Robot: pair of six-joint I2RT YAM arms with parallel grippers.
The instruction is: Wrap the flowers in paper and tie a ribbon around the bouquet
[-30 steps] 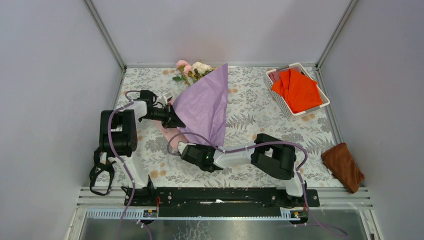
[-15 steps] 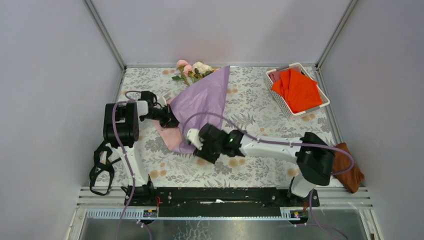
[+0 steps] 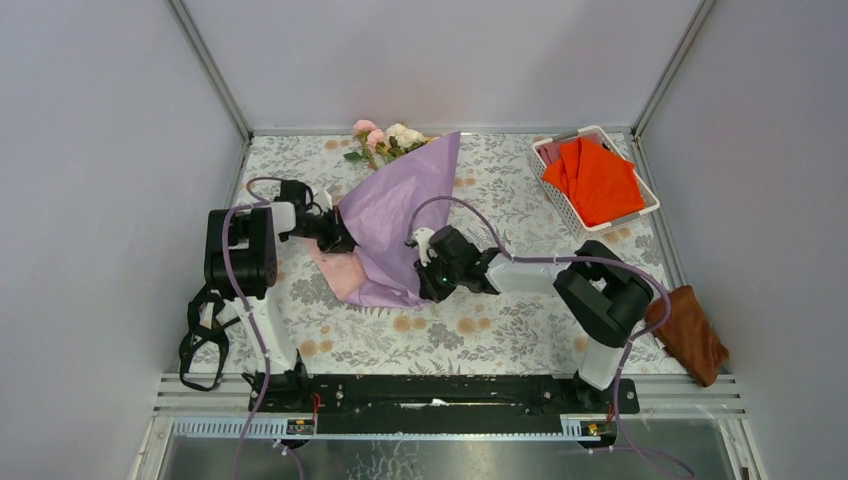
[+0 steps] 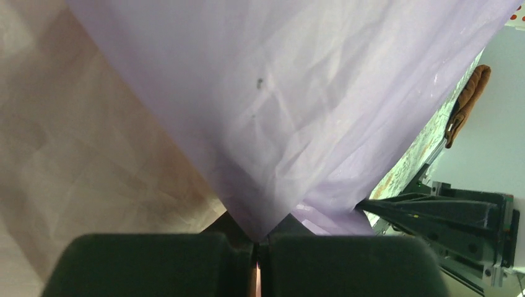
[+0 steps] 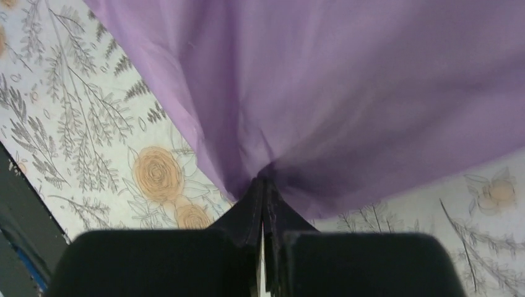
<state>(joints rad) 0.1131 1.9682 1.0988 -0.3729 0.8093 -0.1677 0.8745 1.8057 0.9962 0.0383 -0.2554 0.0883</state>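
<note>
Paper (image 3: 395, 215) lies on your bench (image 3: 520, 335), long axis running near to far, tip beside the flowers (image 3: 385, 138); your left end effector (image 3: 343, 238) and right end effector (image 3: 424, 280) each pinch its edge

No text, label, brand, number or sign can be read in any of the views. The table (image 3: 500, 340) shows only a printed pattern of roses and fern leaves, without lettering. The paper (image 3: 400, 210) is plain on both faces that show, lilac and pale pink, with no print or mark that reads as writing.
</note>
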